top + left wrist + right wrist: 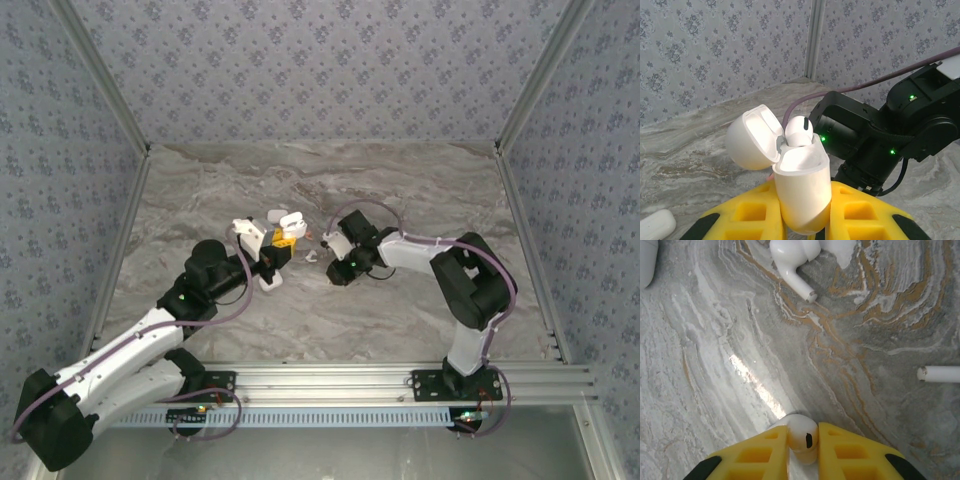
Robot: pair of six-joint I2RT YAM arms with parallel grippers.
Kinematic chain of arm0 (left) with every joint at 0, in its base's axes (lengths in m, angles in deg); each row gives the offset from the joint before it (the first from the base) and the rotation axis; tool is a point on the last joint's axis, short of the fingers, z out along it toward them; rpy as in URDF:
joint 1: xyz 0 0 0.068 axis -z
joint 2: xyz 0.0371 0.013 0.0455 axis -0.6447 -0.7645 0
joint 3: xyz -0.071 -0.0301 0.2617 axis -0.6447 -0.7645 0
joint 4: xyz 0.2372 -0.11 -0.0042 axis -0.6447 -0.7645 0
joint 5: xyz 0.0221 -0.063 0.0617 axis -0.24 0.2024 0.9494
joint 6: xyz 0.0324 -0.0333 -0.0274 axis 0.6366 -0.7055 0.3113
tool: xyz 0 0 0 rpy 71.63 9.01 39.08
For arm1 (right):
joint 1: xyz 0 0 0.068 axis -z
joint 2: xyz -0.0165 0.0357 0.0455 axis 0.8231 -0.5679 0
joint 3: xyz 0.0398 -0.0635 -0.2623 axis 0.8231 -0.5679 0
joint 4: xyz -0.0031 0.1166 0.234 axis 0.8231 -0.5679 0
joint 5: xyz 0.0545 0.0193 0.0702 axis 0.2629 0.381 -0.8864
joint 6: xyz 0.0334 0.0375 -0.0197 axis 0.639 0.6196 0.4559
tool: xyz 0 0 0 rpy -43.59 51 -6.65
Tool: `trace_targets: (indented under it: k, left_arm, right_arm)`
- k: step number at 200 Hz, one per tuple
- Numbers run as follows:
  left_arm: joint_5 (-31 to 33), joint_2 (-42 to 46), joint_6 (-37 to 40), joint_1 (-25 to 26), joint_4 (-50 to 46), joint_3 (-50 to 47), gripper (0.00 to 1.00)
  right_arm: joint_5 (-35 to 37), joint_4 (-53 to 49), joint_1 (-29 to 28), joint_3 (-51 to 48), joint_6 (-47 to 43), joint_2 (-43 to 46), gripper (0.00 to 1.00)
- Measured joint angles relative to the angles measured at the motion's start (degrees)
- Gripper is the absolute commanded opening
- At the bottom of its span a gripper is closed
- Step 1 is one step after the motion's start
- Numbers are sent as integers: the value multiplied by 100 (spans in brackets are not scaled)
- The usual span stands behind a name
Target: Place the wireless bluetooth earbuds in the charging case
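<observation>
My left gripper (805, 195) is shut on a white charging case (802, 187) and holds it upright above the table, with the lid (750, 137) swung open to the left. One white earbud (799, 131) sits in the case, head up. My right gripper (803, 434) is shut on another white earbud (802, 436) down at the marble table. In the top view the left gripper (284, 243) and the right gripper (328, 248) are close together at mid-table.
A loose white earbud (790, 260) lies ahead of the right gripper, and a white stem (939, 373) pokes in from the right. Another white case (655, 225) lies on the table low left. The right arm's black wrist (875, 140) is just behind the held case.
</observation>
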Motion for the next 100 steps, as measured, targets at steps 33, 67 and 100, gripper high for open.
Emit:
trace_targets:
  k: [33,67,100]
  left_arm:
    - [-20,-9,-2,0,0,0,0]
    - [-90,-144,-59,-2,33,0,0]
    - [-321,-417,-107,-2,179,0,0]
  right_arm:
    - [72,-111,-9,-98,-2,573,20]
    - [236,-138,-7,-131,-28,1799,20]
    - [409,-20,-9,-133,-92,3069,21]
